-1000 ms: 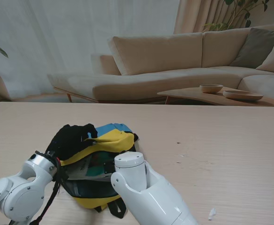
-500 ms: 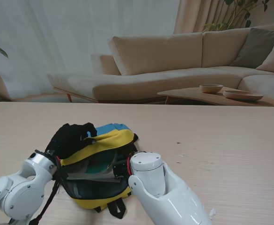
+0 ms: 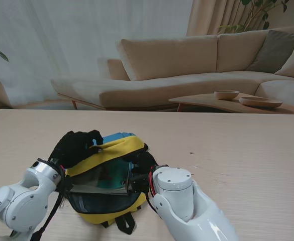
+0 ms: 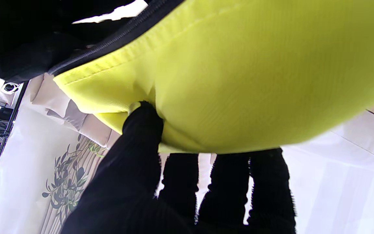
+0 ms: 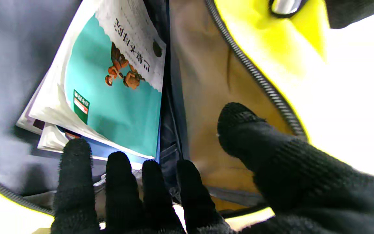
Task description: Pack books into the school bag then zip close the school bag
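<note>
Yellow fabric of the school bag point(image 3: 104, 150) is pinched and lifted by the left robot hand point(image 3: 75, 146), thumb against fingers, which holds the mouth open. The right robot hand point(image 5: 161, 191) is at the opening, fingers spread, holding nothing, its fingertips at the edge of the books point(image 5: 109, 97) already inside. I think it should push them flat and deep, clear of the zipper point(image 5: 255, 78). The teal cover carries Chinese characters that I cannot read.
</note>
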